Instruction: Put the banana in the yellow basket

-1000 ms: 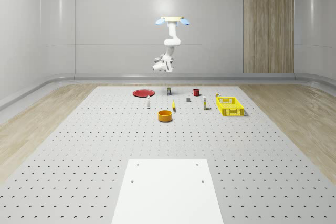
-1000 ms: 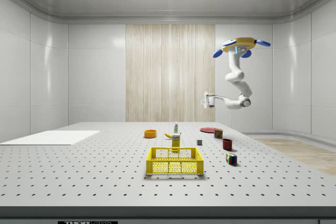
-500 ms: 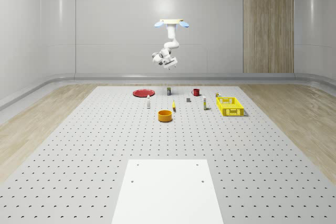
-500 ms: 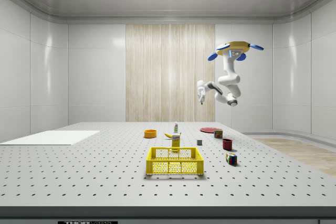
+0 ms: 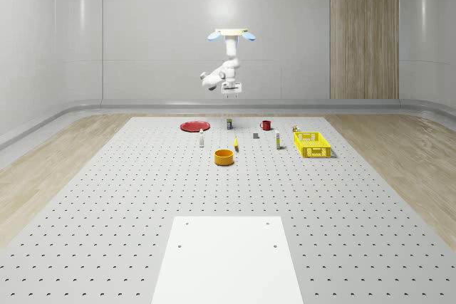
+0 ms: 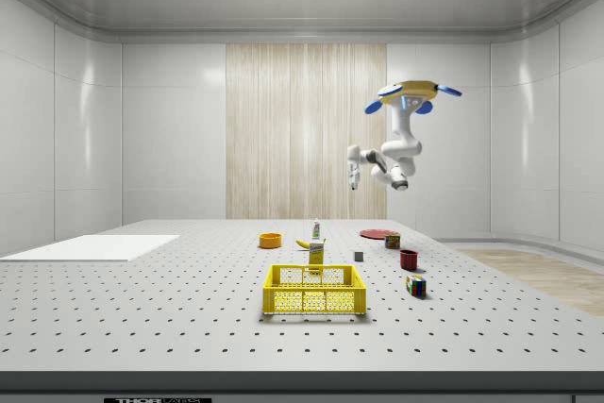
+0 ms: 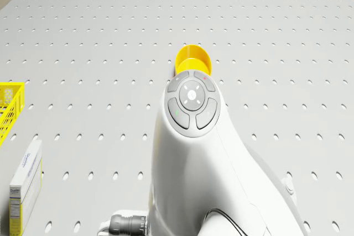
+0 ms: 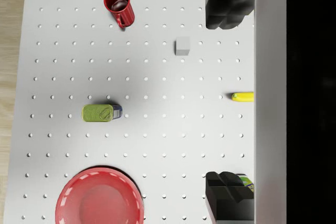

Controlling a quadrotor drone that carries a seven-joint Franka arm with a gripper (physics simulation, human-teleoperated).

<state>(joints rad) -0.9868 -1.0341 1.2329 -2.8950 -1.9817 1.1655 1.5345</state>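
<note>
The banana [image 5: 236, 144] lies on the pegboard table beside the orange bowl [image 5: 224, 156]; the side view has the banana [image 6: 302, 244] behind a small box. The wrist view catches one yellow end of the banana [image 8: 242, 96]. The yellow basket [image 5: 312, 144] stands empty at the whole-scene view's right, and nearest the camera as the basket [image 6: 314, 290] in the side view. The drone [image 5: 232, 33] hovers high over the table's far part, near the can and grey cube. My gripper [image 8: 229, 103] points down, open and empty, well above the table; the gripper [image 6: 353, 176] hangs under the folded arm.
On the table stand a red plate [image 8: 100, 198], a green can [image 8: 101, 113], a red mug [image 8: 119, 6], a grey cube [image 8: 182, 45], a small bottle [image 5: 201, 139], a box [image 7: 25, 183] and a colour cube [image 6: 415, 285]. A white sheet [image 5: 228, 258] covers the near end.
The drone has drifted toward the side view's left. The arm has folded up and the gripper has swung from level to pointing down. The table's objects have not moved.
</note>
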